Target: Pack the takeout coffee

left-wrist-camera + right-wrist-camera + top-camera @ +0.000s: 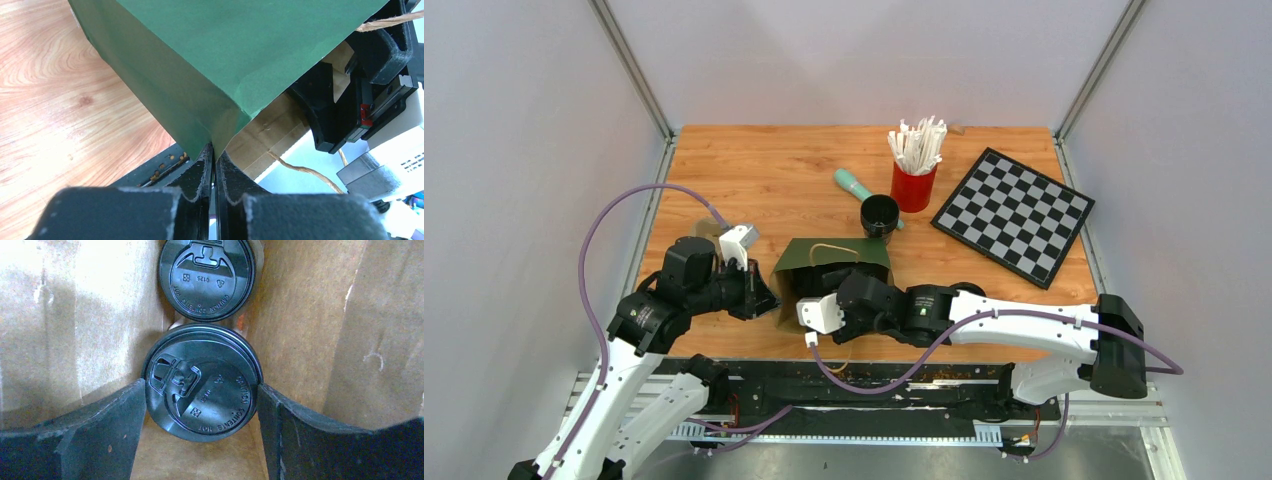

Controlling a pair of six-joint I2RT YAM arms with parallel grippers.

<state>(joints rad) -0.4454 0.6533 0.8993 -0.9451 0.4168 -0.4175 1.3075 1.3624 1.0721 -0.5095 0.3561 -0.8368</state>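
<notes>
Bench [764, 170]: wood top, arms at the near edge. Chessboard [1014, 213] far right, not part of the job.

Green paper bag [829, 262] is at near centre, between the two arms, mouth turned toward the right arm. The brown inside shows in the right wrist view.

Left tool [214, 159]: fingers pinched closed on the bag's top rim, at a corner. Judgement: it pins the bag so it won't slide or fold while the other arm loads it.

Right tool [201, 384] is reached inside the bag. Its fingers are spread to lid width and touch the rim on both sides of the near cup [210, 405]. Reads as gripping that cup, though how firmly can't be told.

Far cup [207, 277], black lid, sits deeper in the bag, just behind the near one and about touching it. So two coffees are inside. Judgement: the load step is nearly done, with release and pull-out left. Risk: a finger drags the lid or bag wall on exit.

Red cup [913, 185] of white sticks, black cup [880, 213] and teal handle [854, 183] sit mid-bench, apart from the bag.
</notes>
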